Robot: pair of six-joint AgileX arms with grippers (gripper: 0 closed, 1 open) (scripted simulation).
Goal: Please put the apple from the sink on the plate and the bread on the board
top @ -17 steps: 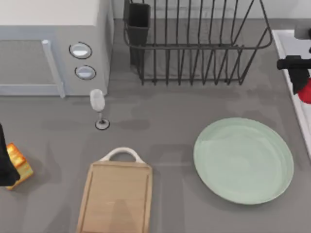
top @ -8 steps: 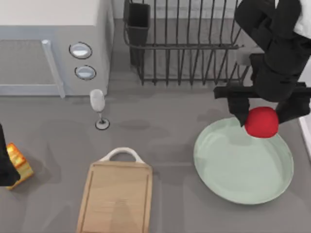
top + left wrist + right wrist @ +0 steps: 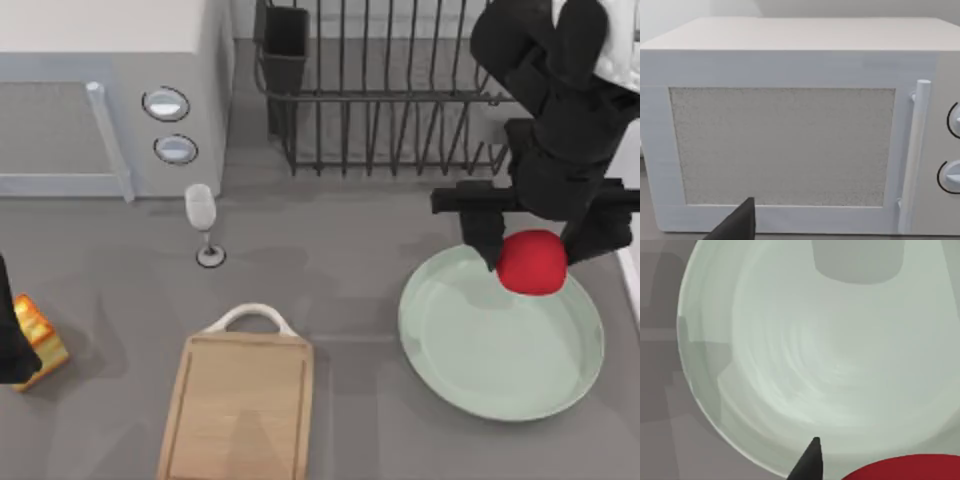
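1. Right claw (image 3: 531,248) hangs over the far edge of the plate (image 3: 480,370), pinching the apple (image 3: 531,263) between its fingers.
2. Apple held above the plate's far rim, right half of the tabletop (image 3: 350,270).
3. Right wrist view: plate (image 3: 805,365) below, apple (image 3: 905,469) at the frame edge, one dark fingertip (image 3: 809,460) beside it.
4. Left claw (image 3: 12,340) at the tabletop's left edge, open beside the bread (image 3: 40,335).
5. Board (image 3: 238,410) lies bare, left of the plate, white handle toward the wine glass (image 3: 202,215).
6. Microwave (image 3: 110,90) at far left; dish rack (image 3: 400,90) behind the plate.
7. Left wrist view: microwave (image 3: 790,125) door, dark fingertip (image 3: 737,222) low in frame.
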